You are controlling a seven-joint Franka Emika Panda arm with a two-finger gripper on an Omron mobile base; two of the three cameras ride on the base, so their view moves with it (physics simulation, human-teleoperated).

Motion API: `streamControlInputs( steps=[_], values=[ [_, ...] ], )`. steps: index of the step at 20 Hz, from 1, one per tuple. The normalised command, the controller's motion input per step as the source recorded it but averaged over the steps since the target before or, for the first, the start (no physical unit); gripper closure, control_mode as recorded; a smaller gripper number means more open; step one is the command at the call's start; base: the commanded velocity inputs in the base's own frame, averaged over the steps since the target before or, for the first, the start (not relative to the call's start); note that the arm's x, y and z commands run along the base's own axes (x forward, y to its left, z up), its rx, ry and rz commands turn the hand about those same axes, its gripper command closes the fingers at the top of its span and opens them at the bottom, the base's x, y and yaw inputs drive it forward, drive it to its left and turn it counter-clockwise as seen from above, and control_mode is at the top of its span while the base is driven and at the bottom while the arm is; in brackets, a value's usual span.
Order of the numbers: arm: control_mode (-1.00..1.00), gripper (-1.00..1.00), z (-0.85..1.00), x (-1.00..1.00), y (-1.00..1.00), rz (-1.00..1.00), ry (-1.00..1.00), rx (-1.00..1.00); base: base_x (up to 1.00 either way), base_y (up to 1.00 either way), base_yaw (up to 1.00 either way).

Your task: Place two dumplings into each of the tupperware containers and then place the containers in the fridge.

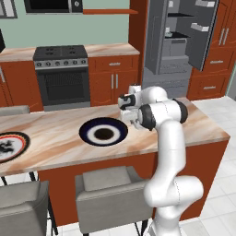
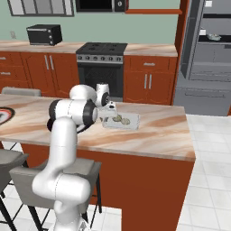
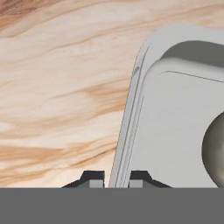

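- End effector (image 3: 113,180) closed on the flared rim of the pale grey tupperware container (image 3: 175,131): in the hand view one dark fingertip sits outside the rim and the other inside it, with the thin wall pinched between them.
- Gripping the rim at one short end looks like the sensible hold for so shallow a tub, since its walls are too low and its body too wide to be spanned.
- From the right base view, that container (image 2: 122,122) rests flat on the marbled worktop (image 2: 158,131), just in front of the wrist, with two dumplings (image 2: 121,119) lying inside it; one shows as a rounded grey lump (image 3: 215,151) at the edge of the hand view.
- With both pieces loaded, I judge this tub ready to be carried to the fridge (image 1: 182,37), which stands well apart behind the worktop with its door swung open, presumably left so for the delivery.
- Lifted by one end, the tub may tip and let the dumplings roll, so a level carry seems wise.
- On the worktop to the arm's left sit a dark-blue plate (image 1: 103,132) with a white ring and, farther off, a red-and-black-rimmed plate (image 1: 11,146).
- No brand, label or legible writing appears anywhere.
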Motion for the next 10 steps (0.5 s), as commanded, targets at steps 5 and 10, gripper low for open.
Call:
streamControlInputs(
  steps=[5,10],
  values=[
    [-1.0,1.0,0.04,-0.04,-0.01,0.01,0.0,0.0,0.0,0.0,0.0],
    [-1.0,1.0,0.45,-0.16,-0.23,0.12,0.0,0.0,0.0,0.0,0.0]
  ],
)
